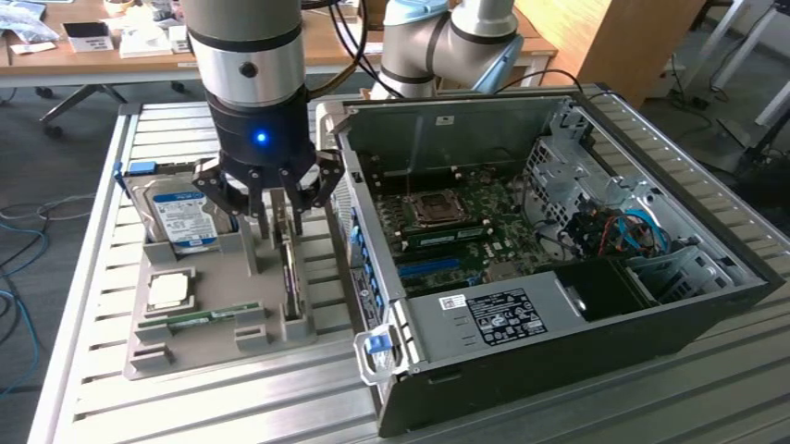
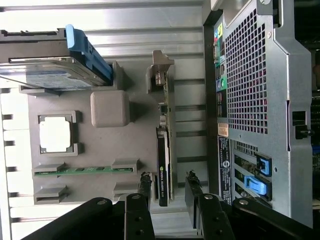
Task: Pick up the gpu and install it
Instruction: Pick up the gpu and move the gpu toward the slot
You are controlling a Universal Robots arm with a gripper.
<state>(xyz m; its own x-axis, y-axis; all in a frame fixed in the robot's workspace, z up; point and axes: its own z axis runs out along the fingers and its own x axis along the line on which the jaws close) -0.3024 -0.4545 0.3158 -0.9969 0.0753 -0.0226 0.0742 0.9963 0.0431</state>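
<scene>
Hovering over gpu (image 1: pixel 291 273), gripper (image 1: pixel 277 205) is part open, one finger on each side of card, grasping nothing. Gpu stands on edge in slot of grey holder (image 1: pixel 198 347), beside open computer case (image 1: pixel 691 314). Pickup not yet done; install on motherboard (image 1: pixel 463 231) all left.

We see a slatted metal table (image 1: pixel 222 407) carrying two things directly: a grey moulded parts tray (image 1: pixel 210 356) toward the exterior view's left, and just beside it, toward the exterior view's right, an open black computer case (image 1: pixel 556 361) lying on its side.
</scene>
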